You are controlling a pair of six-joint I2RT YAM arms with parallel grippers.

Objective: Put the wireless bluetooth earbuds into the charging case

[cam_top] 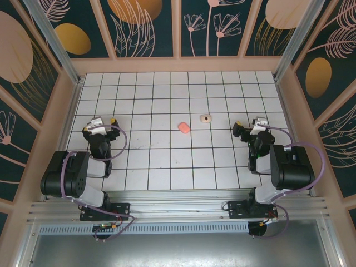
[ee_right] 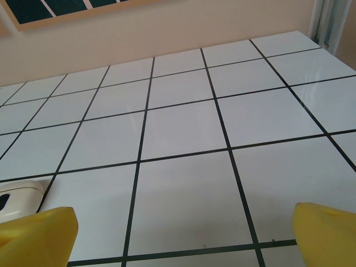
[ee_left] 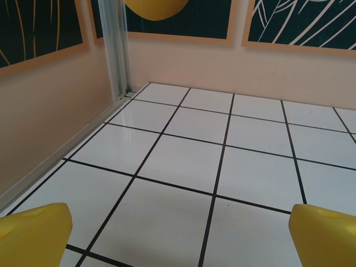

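The scene is enclosed by dark patterned wall panels set in pale wooden frames. Inside them, a white tiled table with black grid lines is seen. The left arm and the right arm are folded low at the near corners of the table, well apart from each other. The left gripper is held open above bare tiles beside the left wall, its yellow fingertips spread to opposite edges of the left wrist view with nothing between them. The right gripper is likewise held wide open and empty, its yellow fingertips parted in the same way. Near the middle of the table, between the two grippers, two small rounded things are laid near each other but not touching. One is a salmon-pink piece. The other, a cream-white piece with a dark dot, lies nearer the right gripper. Which of them is the charging case cannot be told.
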